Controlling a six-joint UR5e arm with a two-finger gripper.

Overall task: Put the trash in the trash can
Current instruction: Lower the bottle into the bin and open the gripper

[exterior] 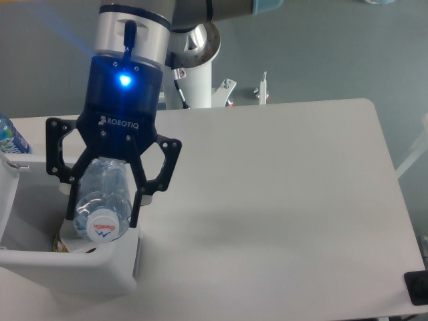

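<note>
My gripper (pixel 102 217) is shut on the crushed clear plastic bottle (pixel 101 200), its white cap (pixel 105 227) facing the camera. It holds the bottle above the open white trash can (pixel 67 264), over the can's right part. A bit of the white paper carton (pixel 79 244) shows inside the can, below the bottle. The gripper body hides the can's right rim and latch tab.
A bottle with a blue label (pixel 10 137) stands at the far left table edge behind the can. The white table (pixel 281 200) stretches to the right. A dark object (pixel 418 287) sits at the bottom right corner. The arm's base (pixel 194 80) stands behind the table.
</note>
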